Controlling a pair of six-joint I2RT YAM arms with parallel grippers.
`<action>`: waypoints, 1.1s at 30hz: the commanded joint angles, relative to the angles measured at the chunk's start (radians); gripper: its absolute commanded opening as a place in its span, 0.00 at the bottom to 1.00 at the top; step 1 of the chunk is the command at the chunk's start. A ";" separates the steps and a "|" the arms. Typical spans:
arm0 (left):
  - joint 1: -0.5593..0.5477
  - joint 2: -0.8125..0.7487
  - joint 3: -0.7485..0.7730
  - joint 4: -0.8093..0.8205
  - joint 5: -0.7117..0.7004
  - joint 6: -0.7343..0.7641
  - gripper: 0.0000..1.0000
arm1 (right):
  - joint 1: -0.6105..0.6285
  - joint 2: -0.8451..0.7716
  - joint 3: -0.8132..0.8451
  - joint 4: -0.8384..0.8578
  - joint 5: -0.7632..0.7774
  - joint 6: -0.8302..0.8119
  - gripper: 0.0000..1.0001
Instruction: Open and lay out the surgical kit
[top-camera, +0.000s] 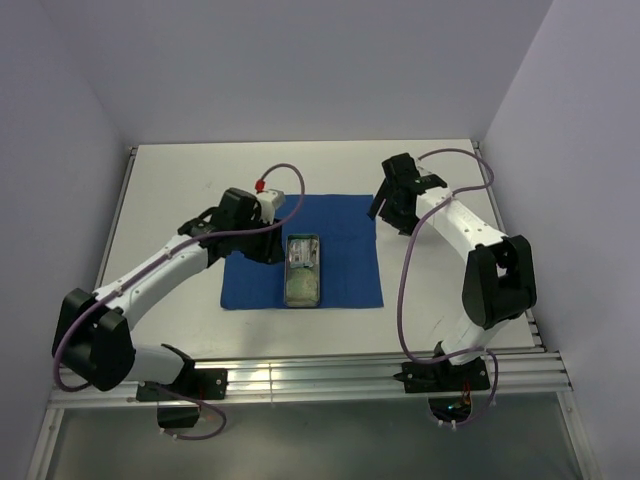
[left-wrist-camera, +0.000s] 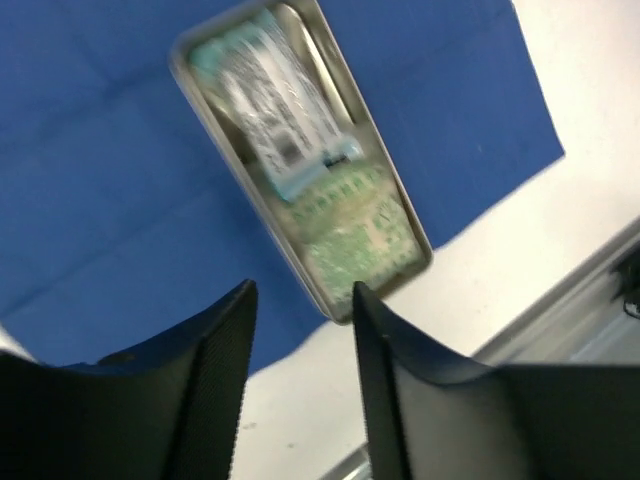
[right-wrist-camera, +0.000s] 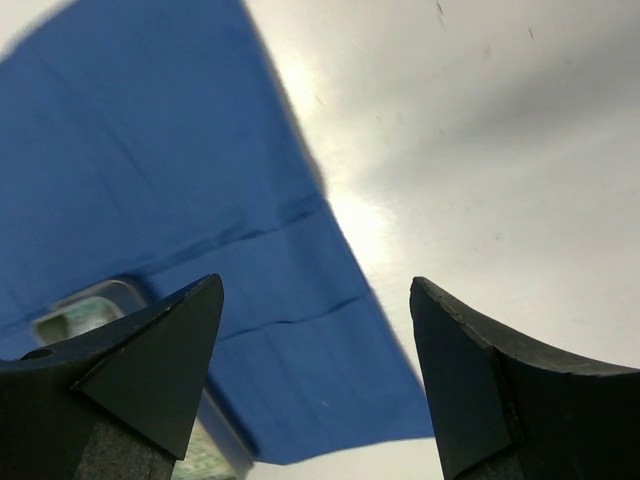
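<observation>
Closest to me, both arm bases sit bolted to the aluminium rail (top-camera: 300, 375) at the front of the white counter (top-camera: 170, 180). Just past it the royal-blue cloth wrap (top-camera: 345, 250) lies opened out flat, its fold creases showing. The small steel tray (top-camera: 304, 239) rests on the cloth, lengthwise front to back, with its near end almost at the cloth's front hem.

Inside the tray, my left wrist camera shows a green-printed packet (left-wrist-camera: 360, 225) at the near end. A whitish packet with a teal border (left-wrist-camera: 275, 100) lies toward the far end, its edge overlapping the green one. That view is blurred, so I cannot read any more of the contents.

Further back, the left fingers (left-wrist-camera: 215, 370) hang over the cloth, just left of the tray's far end. They stand apart with nothing between them. I cannot tell whether they touch the fabric.

On the other side, the right fingers (right-wrist-camera: 150, 370) are spread wide and grip nothing. They are by the cloth's far right corner. Through the gap I see cloth and bare counter, with the cloth's right edge running just beside the right fingertip.
</observation>
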 joint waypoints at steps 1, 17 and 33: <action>-0.039 0.058 0.009 0.030 -0.034 -0.099 0.40 | -0.005 -0.033 -0.035 0.006 0.021 -0.013 0.83; -0.040 0.407 0.194 -0.063 -0.080 -0.192 0.29 | -0.019 0.033 -0.022 0.008 0.023 -0.034 0.83; -0.045 0.523 0.233 -0.082 -0.162 -0.211 0.09 | -0.047 0.036 -0.091 0.051 0.002 -0.042 0.82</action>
